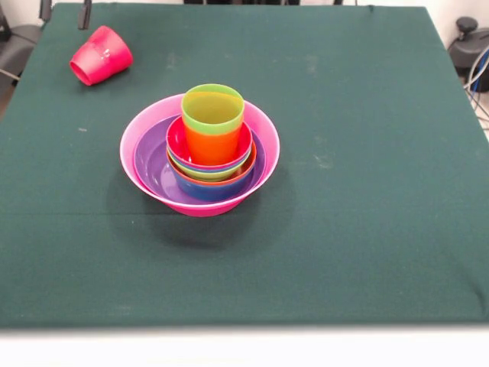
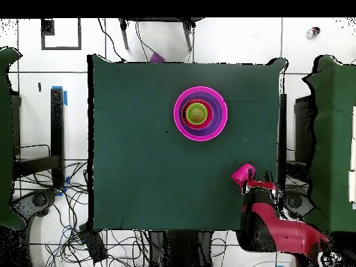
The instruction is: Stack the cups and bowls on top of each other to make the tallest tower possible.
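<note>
The tower (image 1: 200, 157) stands mid-table: the huge pink bowl (image 1: 130, 164) as base, the purple bowl (image 1: 150, 164) in it, then smaller dark blue, orange, green and red-pink bowls nested. An orange cup (image 1: 212, 145) stands in the top bowl with the lime green cup (image 1: 213, 109) nested in it. The red-pink cup (image 1: 101, 55) lies on its side at the far left corner, apart from the tower. My gripper (image 1: 65, 11) shows only as two dark fingertips at the top edge, open and empty, just beyond that cup. Overhead, the gripper (image 2: 260, 185) is beside the cup (image 2: 243, 174).
The green table cloth (image 1: 367, 191) covers the table. Chairs and cables stand off the table's edges. The arm (image 2: 278, 233) reaches in from the table's corner by the robot's base.
</note>
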Motion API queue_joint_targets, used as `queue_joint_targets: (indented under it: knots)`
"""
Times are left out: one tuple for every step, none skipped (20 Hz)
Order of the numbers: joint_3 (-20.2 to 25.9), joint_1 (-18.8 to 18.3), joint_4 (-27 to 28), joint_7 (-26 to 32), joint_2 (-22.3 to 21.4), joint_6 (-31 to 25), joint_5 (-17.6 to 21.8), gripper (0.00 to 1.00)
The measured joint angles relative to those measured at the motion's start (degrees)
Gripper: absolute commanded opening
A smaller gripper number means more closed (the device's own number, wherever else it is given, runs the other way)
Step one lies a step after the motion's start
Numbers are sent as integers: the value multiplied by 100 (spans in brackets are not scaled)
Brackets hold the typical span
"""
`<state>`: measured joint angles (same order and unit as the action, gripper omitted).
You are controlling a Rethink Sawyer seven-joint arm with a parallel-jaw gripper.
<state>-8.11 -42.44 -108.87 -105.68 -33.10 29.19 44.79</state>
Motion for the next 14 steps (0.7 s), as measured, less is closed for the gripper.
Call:
queue_joint_targets:
  knots:
    - [-151, 77, -8, 0, 64, 156, -255, 100]
    - [-342, 178, -35, 0, 143, 420, -591, 100]
    - [-533, 278, -61, 0, 223, 683, -928, 100]
    - [-661, 347, -87, 0, 276, 906, -1154, 100]
    - [-778, 412, -112, 0, 327, 1137, -1346, 100]
    - [-902, 480, -138, 0, 383, 1417, -1531, 100]
    - [-1026, 549, -165, 0, 439, 1697, -1715, 100]
    - [-1110, 598, -186, 0, 478, 1898, -1822, 100]
    - [-1194, 647, -207, 0, 517, 2099, -1929, 100]
    - [-1289, 709, -233, 0, 570, 2312, -2046, 100]
    - [-1397, 786, -270, 0, 636, 2544, -2176, 100]
    - [-1449, 827, -292, 0, 670, 2647, -2241, 100]
    - [-1545, 909, -336, 0, 741, 2833, -2371, 100]
    - [-1654, 1013, -388, 0, 827, 2999, -2521, 100]
